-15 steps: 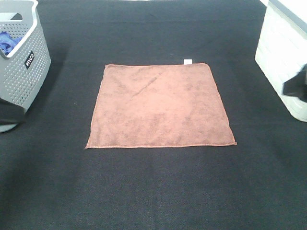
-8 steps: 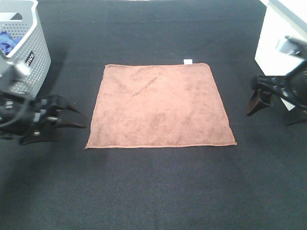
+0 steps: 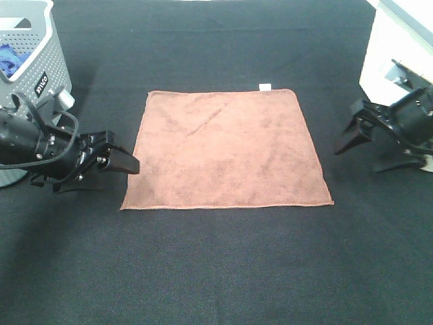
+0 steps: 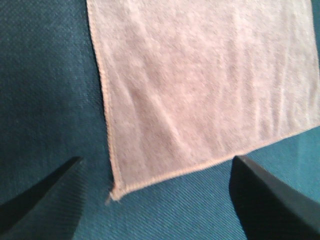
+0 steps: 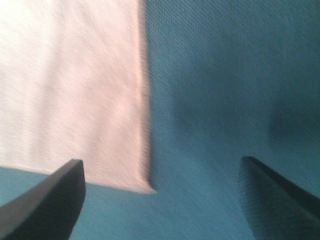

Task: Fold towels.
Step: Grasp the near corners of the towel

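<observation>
The reddish-brown towel [image 3: 226,149] lies flat and unfolded on the black table, with its small white tag [image 3: 265,86] at the far right corner. My left gripper [image 3: 123,159] is open and empty, just left of the towel's near left edge. In the left wrist view the towel [image 4: 200,85] shows a corner between the open fingers [image 4: 40,200] of the gripper [image 4: 156,160]. My right gripper [image 3: 356,161] is open and empty, a little right of the towel's right edge. In the right wrist view the towel [image 5: 70,90] shows a corner in front of the gripper [image 5: 160,161].
A grey perforated basket [image 3: 34,88] stands at the far left with a blue cloth [image 3: 8,59] inside. A white bin [image 3: 399,61] stands at the far right, behind the right arm. Black table cloth [image 3: 223,271] surrounds the towel.
Both arms have come into view from the sides. The left gripper has moved right, close to the towel's left edge. The right gripper has moved slightly toward the towel. The towel has not moved.
</observation>
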Available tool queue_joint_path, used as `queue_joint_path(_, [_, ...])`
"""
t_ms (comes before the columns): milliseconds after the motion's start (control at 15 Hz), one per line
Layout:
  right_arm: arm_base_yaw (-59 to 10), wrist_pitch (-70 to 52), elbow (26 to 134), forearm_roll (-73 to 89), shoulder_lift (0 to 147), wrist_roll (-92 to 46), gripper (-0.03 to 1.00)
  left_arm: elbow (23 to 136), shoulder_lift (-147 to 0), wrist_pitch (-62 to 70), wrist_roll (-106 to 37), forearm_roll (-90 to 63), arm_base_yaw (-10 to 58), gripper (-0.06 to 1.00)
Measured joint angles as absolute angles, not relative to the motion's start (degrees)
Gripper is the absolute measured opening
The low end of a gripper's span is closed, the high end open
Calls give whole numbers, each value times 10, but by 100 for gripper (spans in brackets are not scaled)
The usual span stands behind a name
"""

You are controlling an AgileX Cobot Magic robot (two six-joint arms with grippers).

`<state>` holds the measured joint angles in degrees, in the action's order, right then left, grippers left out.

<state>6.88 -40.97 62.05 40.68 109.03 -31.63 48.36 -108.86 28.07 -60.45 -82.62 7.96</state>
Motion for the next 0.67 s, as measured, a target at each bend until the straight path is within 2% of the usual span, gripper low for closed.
queue_joint_path(400, [55,-415,622,449,1157,-352,78,513,-1144,275,-605,-826,80,74])
queue_joint_path(667, [-1,-400,632,473,1180,-364,75,545,-1179,288,-608,-852,105,74])
